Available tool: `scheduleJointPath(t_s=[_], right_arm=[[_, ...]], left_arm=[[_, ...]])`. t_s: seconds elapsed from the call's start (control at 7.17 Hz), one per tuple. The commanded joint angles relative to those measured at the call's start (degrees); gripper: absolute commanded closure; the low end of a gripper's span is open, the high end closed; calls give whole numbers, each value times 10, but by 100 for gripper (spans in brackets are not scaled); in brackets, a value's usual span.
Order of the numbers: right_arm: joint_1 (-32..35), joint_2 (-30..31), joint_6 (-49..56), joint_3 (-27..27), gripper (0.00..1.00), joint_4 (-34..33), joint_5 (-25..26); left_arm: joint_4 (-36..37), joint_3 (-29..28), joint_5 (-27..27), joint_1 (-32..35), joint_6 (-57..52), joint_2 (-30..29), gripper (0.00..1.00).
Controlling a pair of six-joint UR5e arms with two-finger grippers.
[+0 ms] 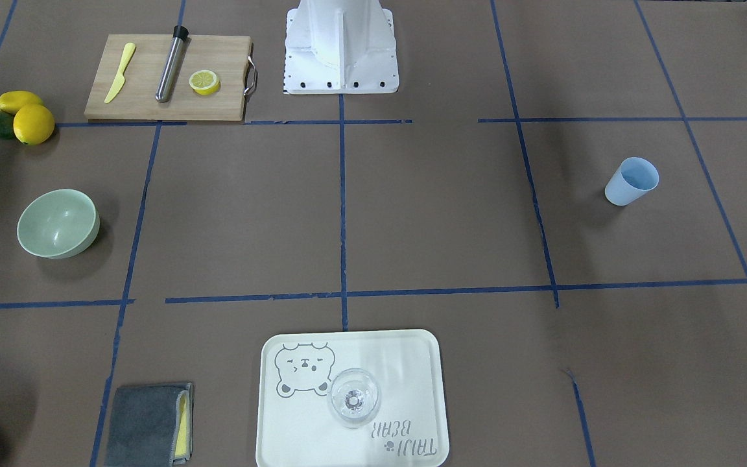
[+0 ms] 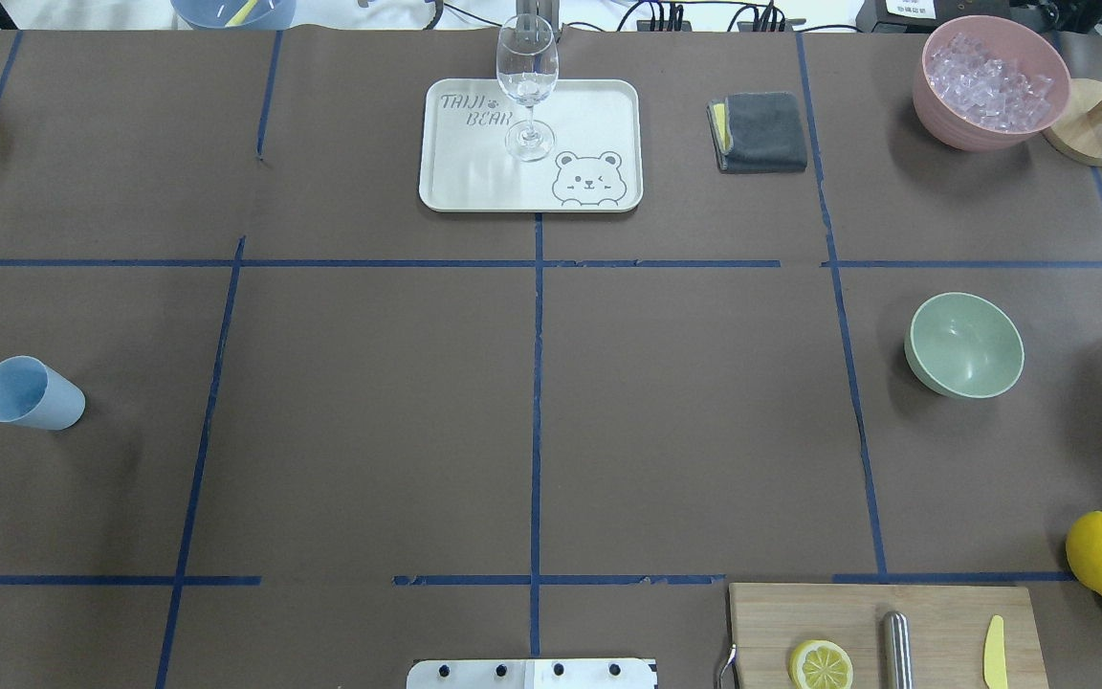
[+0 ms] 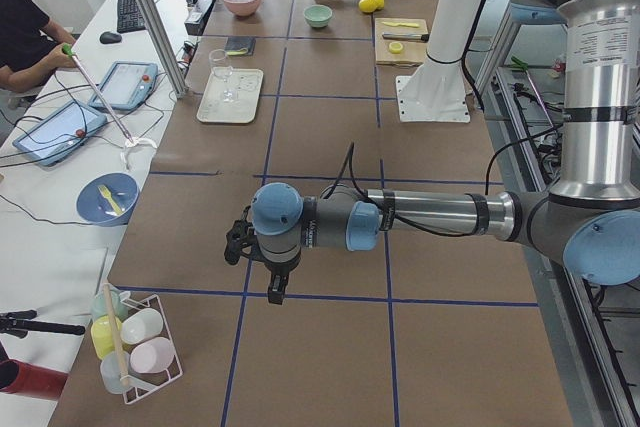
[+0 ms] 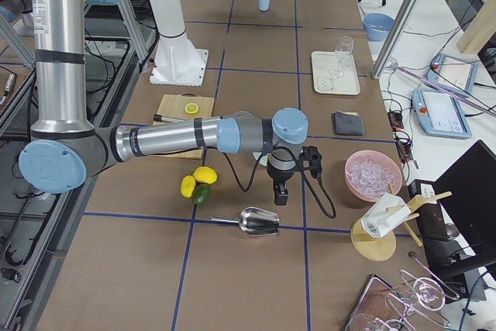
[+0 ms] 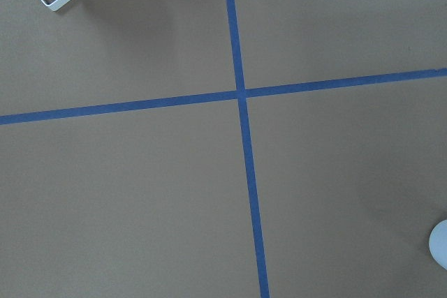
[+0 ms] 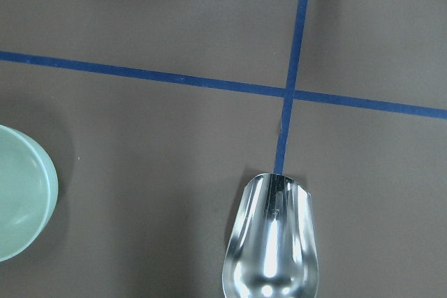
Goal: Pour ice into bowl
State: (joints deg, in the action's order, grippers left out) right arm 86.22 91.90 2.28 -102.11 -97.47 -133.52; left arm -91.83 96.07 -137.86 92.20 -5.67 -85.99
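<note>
- Evidently nothing is poured yet: the ice (image 2: 989, 78) lies heaped in the pink container (image 2: 938, 117) at 1 o'clock of the overhead view. The bowl (image 2: 964, 344) stands empty at 3 o'clock, well apart.
- The right gripper (image 4: 280, 193) hangs over the metal scoop (image 6: 274, 242), seen at 6 o'clock of its wrist view, probably the intended carrier. I cannot tell whether its fingers are apart or together.
- The left gripper (image 3: 270, 282) hangs over a blue tape crossing (image 5: 241, 93), far from the ice. Its fingers' state cannot be told either.
</note>
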Motion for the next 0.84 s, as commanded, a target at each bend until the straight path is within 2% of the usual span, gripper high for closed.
scheduleJointPath(t_s=[0.0, 0.7], right_arm=[[0, -1, -1, 1, 0, 0, -2], [0, 1, -3, 2, 0, 0, -9]], left_arm=[[-2, 12, -1, 0, 0, -1, 0], [-2, 25, 0, -1, 0, 3, 0]])
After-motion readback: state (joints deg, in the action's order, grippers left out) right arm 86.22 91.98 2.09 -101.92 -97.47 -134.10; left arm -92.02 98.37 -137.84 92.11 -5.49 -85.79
